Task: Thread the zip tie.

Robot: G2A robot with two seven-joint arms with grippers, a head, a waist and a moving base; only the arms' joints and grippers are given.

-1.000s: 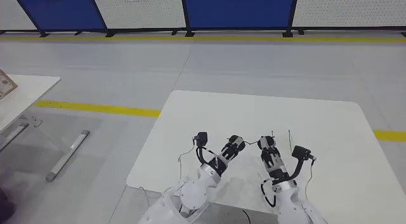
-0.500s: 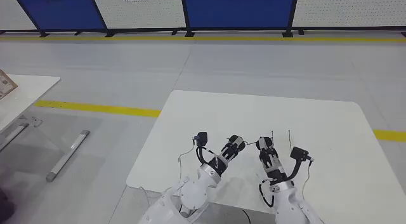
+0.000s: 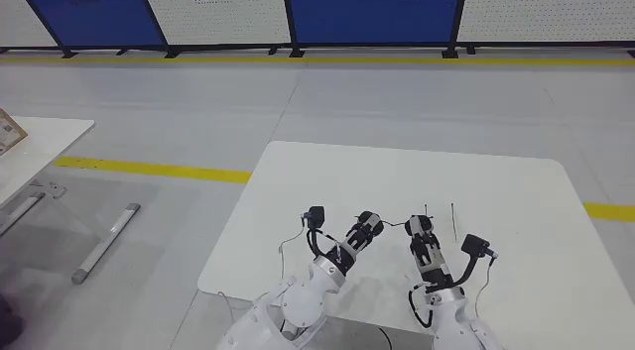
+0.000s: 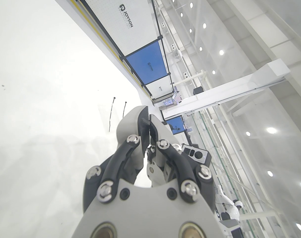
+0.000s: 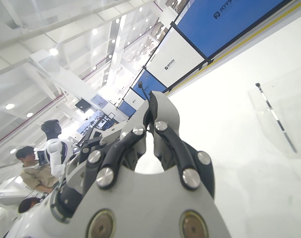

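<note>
A thin black zip tie (image 3: 393,222) spans the short gap between my two grippers above the white table. My left gripper (image 3: 372,221) is shut on one end of it, and its fingertips (image 4: 143,115) are pressed together in the left wrist view. Close to its right, my right gripper (image 3: 415,223) is shut on the other end. The tie's square head (image 5: 140,84) sticks out past that gripper's (image 5: 150,97) fingertips.
Two spare zip ties (image 3: 426,213) (image 3: 452,216) lie on the table just beyond the right gripper, also seen as two ties (image 4: 111,113) (image 4: 124,107); one tie (image 5: 274,115) rests on a clear sheet. A second table (image 3: 40,142) stands far left.
The right arm's wrist swayed slightly left and then back right. Both grippers stay shut and close together.
</note>
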